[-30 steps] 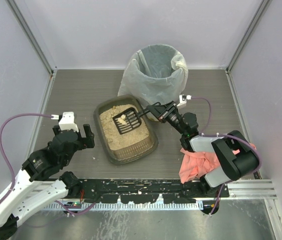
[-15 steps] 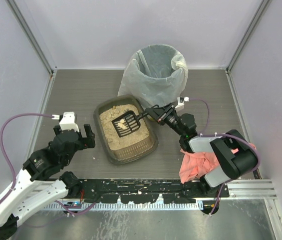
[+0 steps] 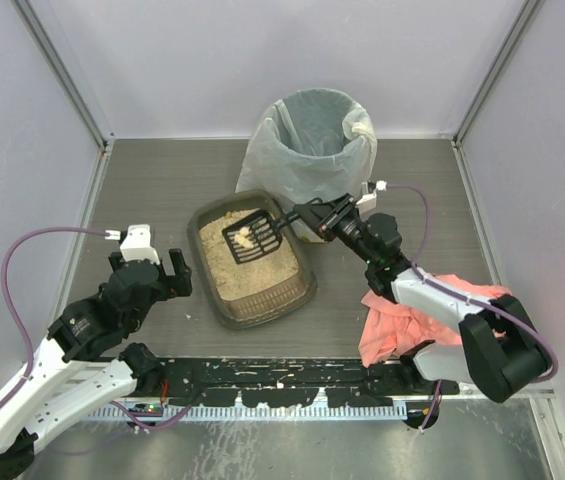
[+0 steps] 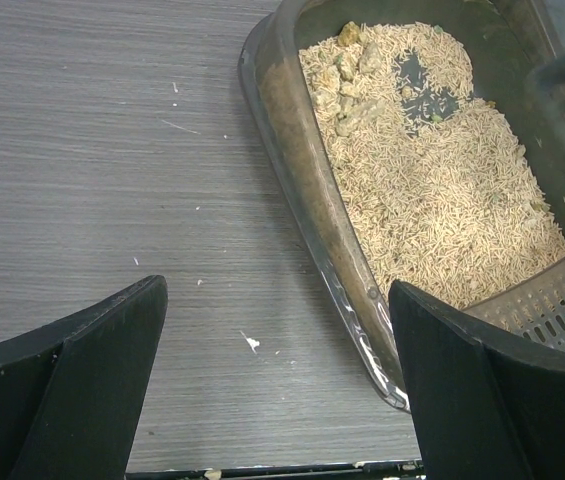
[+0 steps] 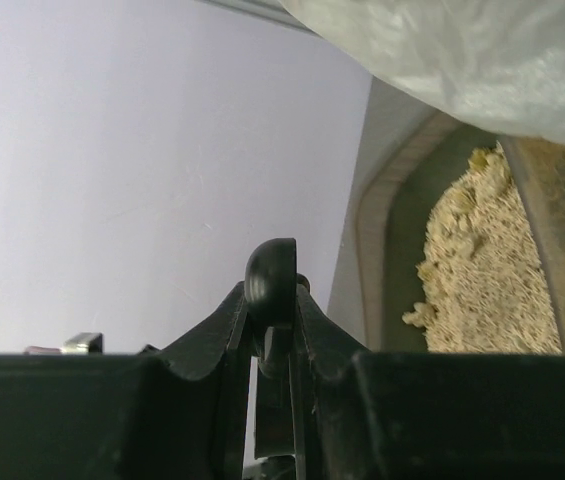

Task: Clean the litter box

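The litter box (image 3: pixel 302 290) is a shallow dark tray of tan granules in the middle of the floor. Over its far half hangs a black slotted scoop (image 3: pixel 252 234) carrying a pale clump. My right gripper (image 3: pixel 309 214) is shut on the scoop's handle, whose rounded end (image 5: pixel 270 270) shows clamped between the fingers (image 5: pixel 327 330). My left gripper (image 3: pixel 152 276) stands open left of the box, well above the floor. In the left wrist view the box's rim (image 4: pixel 307 200) runs between the fingers, with greenish clumps (image 4: pixel 352 70) at the far end of the granules.
A round bin lined with a white bag (image 3: pixel 312 140) stands just behind the litter box, its bag (image 5: pixel 462 50) close above the right wrist. A pink cloth (image 3: pixel 402 320) lies under the right arm. Grey walls enclose the floor on three sides. White specks (image 4: pixel 250 343) dot the floor.
The right arm has stretched forward and lifted the scoop with its clump slightly toward the far end of the box, nearer the bin. The left arm has not moved.
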